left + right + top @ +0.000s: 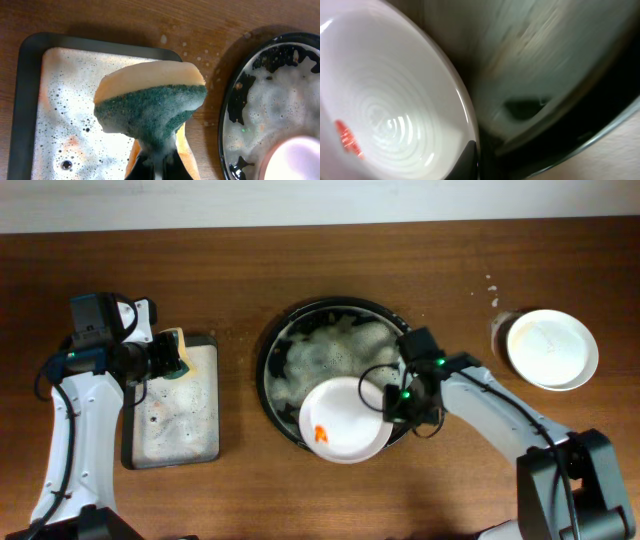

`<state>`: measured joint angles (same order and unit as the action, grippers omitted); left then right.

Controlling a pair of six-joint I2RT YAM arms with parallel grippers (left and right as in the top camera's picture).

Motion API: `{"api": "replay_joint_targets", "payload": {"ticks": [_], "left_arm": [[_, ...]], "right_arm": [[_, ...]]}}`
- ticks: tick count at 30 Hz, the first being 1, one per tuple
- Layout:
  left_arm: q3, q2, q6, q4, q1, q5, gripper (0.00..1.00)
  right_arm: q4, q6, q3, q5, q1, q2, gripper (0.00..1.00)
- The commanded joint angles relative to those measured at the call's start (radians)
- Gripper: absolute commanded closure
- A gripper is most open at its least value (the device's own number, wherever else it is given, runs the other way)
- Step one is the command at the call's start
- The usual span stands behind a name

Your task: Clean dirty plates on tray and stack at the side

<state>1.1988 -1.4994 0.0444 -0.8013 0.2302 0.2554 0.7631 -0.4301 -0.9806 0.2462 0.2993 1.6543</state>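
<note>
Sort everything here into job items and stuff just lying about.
Job: smeared plate, black tray, sponge, sponge tray, stacked plates.
Lying about: white specks, stray foam droplets.

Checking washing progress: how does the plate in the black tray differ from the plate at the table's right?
The tray plate carries an orange smear; the right plate shows none. The tray plate overlaps the black tray's rim; the right plate sits on the wooden table. The right gripper holds the tray plate's edge; nothing touches the right plate. Both are round, white, shallow.
</note>
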Motion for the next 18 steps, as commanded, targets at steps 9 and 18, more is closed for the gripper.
{"api": "replay_joint_targets", "payload": {"ticks": [9,18], "left_arm": [[0.015,0.023,-0.023,0.043,-0.151,0.037,1.0],[0.015,0.023,-0.023,0.048,-0.151,0.037,0.99]], "right_arm": [[-0.034,-0.032,-0.054,-0.097,-0.037,-0.002,0.93],[-0.156,0.462,-0.059,-0.081,-0.085,0.009,0.62]]}}
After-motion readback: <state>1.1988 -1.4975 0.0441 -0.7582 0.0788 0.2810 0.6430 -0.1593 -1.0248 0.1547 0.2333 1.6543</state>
